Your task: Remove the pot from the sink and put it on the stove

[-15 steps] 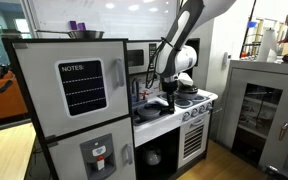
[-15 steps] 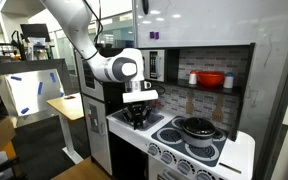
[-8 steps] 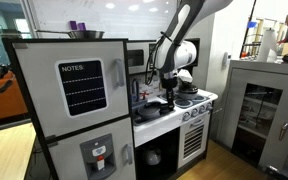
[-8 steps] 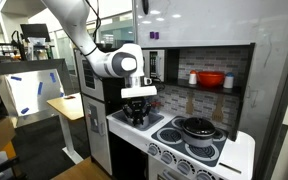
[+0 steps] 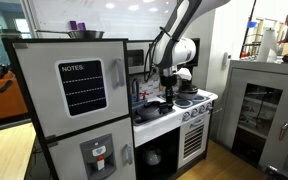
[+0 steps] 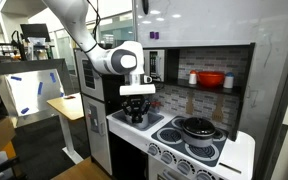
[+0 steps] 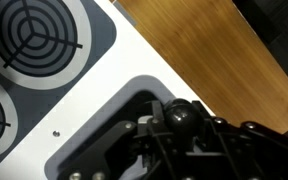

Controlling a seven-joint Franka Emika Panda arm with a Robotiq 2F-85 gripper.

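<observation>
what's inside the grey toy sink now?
Small dark pot, probably; mostly its round black knob shows, directly under the gripper. The gripper covers much of the rest, but part of the floor of the sink can be seen.

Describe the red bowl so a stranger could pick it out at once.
Find the white toy stove. In the dark recess above it runs a shelf; the red bowl sits there. It is the only wide, bright red thing, flanked by smaller, narrower containers.

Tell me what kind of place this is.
Most likely a robotics lab or office, not a home kitchen: the white stove and grey fridge are parts of a toy play kitchen, and a glass-fronted cabinet stands nearby.
</observation>
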